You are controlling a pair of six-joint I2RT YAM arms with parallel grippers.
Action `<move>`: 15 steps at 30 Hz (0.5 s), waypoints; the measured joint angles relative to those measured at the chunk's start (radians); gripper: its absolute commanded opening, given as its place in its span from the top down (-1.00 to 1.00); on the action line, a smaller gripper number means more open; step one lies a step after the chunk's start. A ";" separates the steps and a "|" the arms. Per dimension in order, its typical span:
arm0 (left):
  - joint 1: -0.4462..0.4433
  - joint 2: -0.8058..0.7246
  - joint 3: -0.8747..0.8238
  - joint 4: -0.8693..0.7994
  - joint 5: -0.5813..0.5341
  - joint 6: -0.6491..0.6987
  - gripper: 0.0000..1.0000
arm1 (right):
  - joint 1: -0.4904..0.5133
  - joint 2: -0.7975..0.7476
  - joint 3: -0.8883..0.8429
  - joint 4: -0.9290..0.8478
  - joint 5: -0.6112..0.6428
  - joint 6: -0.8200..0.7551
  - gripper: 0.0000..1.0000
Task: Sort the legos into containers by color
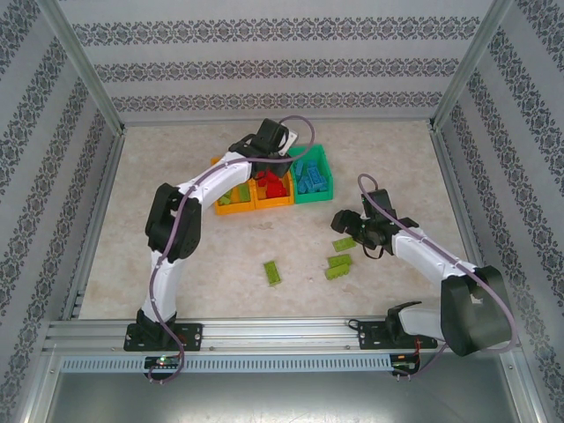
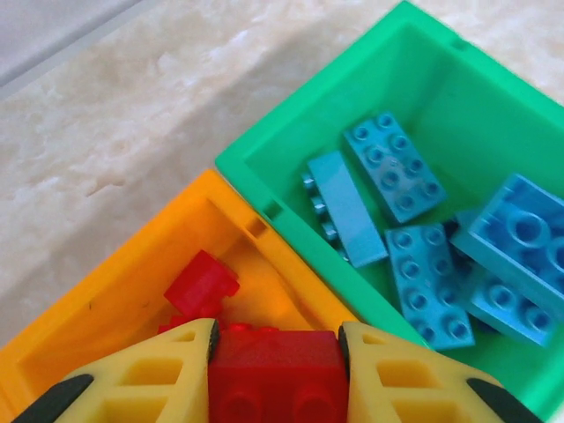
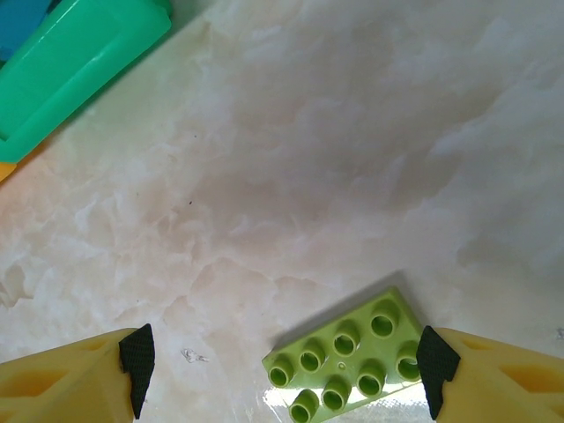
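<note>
From above: the left hand (image 1: 275,172) hangs over the middle orange bin (image 1: 286,202), with a second orange bin (image 1: 231,208) on its left and the green bin (image 1: 328,176) on its right. The right hand (image 1: 348,227) is low over the worktop (image 1: 176,176), near the scattered lime bricks (image 1: 274,272)

Left wrist view: yellow fingers (image 2: 167,370) are clamped on a red brick (image 2: 275,379) above the orange bin, and another red piece (image 2: 203,286) lies inside. Right next door, blue bricks (image 2: 392,163) are piled in the green bin

Right wrist view: the right hand's jaws stand wide, holding nothing, with one lime brick (image 3: 348,357) lying flat, studs up, on the worktop between the fingertips (image 3: 137,361); a corner of the green bin sits at top left
</note>
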 measured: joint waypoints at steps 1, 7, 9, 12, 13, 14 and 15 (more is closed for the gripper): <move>0.006 0.020 0.020 -0.006 -0.003 -0.010 0.56 | 0.000 -0.003 0.000 -0.005 0.003 0.003 -0.60; 0.032 0.078 0.063 -0.022 -0.031 -0.077 0.48 | 0.037 -0.006 0.000 -0.062 0.025 0.033 -0.58; 0.037 0.082 0.064 -0.022 -0.037 -0.090 0.36 | 0.046 -0.006 0.000 -0.084 0.026 0.046 -0.59; 0.039 0.082 0.068 -0.022 -0.043 -0.108 0.22 | 0.050 -0.006 0.000 -0.105 0.029 0.059 -0.58; 0.039 0.082 0.068 -0.021 -0.043 -0.114 0.16 | 0.050 -0.006 0.000 -0.109 0.029 0.065 -0.58; 0.039 0.082 0.068 -0.022 -0.044 -0.119 0.11 | 0.050 -0.006 0.000 -0.112 0.029 0.071 -0.58; 0.039 0.082 0.068 -0.021 -0.044 -0.124 0.02 | 0.050 -0.004 0.000 -0.113 0.029 0.074 -0.57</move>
